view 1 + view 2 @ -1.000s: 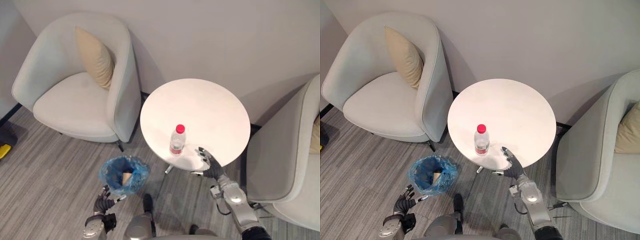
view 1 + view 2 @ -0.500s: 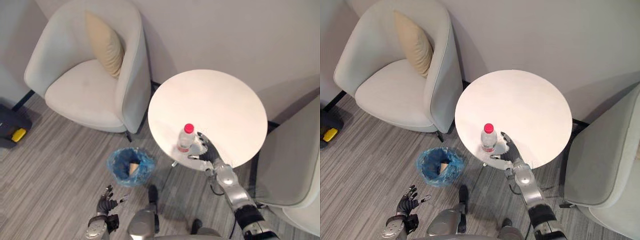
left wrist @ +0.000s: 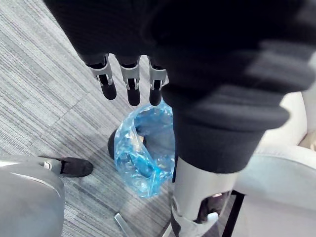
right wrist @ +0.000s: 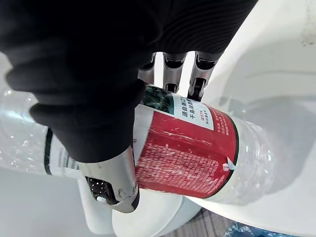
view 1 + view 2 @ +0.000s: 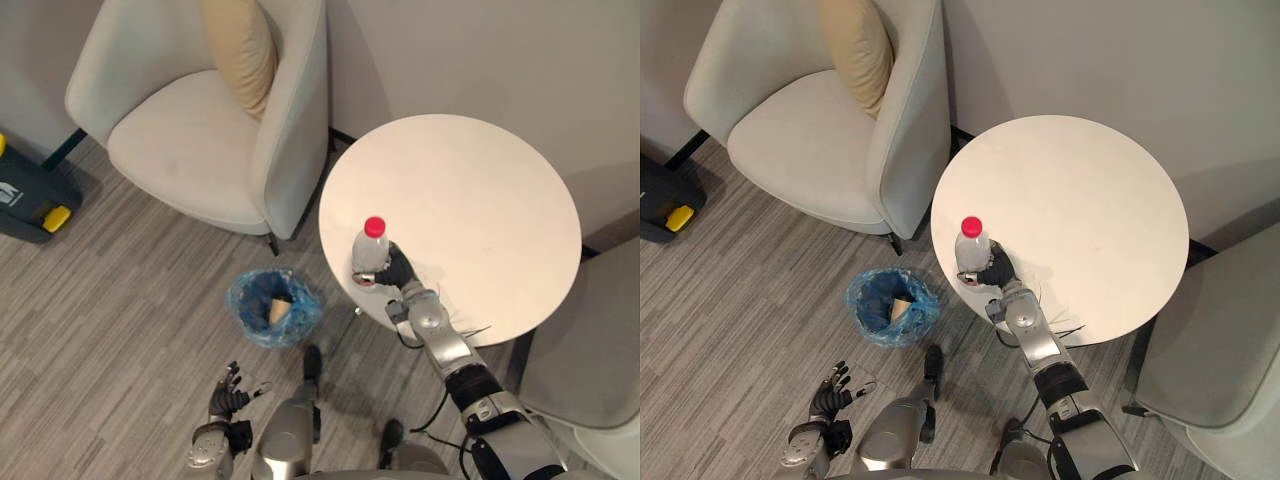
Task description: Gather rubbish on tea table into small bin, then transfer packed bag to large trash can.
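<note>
Standing at the edge of the tea table (image 5: 480, 190), near the blue-lined small bin (image 5: 247, 300), the bottle (image 5: 368, 255) looks light, thin-walled, slick; the right hand (image 5: 398, 270) curls round its labelled middle, likely the firmest hold. The left hand (image 5: 228, 392) hangs open.

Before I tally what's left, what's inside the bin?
One tan piece, perhaps a paper cup, lies in the blue-lined bin. Anything beneath it or under the liner's folds is hidden.

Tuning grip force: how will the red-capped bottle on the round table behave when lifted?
The bottle looks clear with no liquid line showing, so probably light. Its thin plastic wall may dent under the right hand. Tall, narrow, standing near the table edge, it could tip.
</note>
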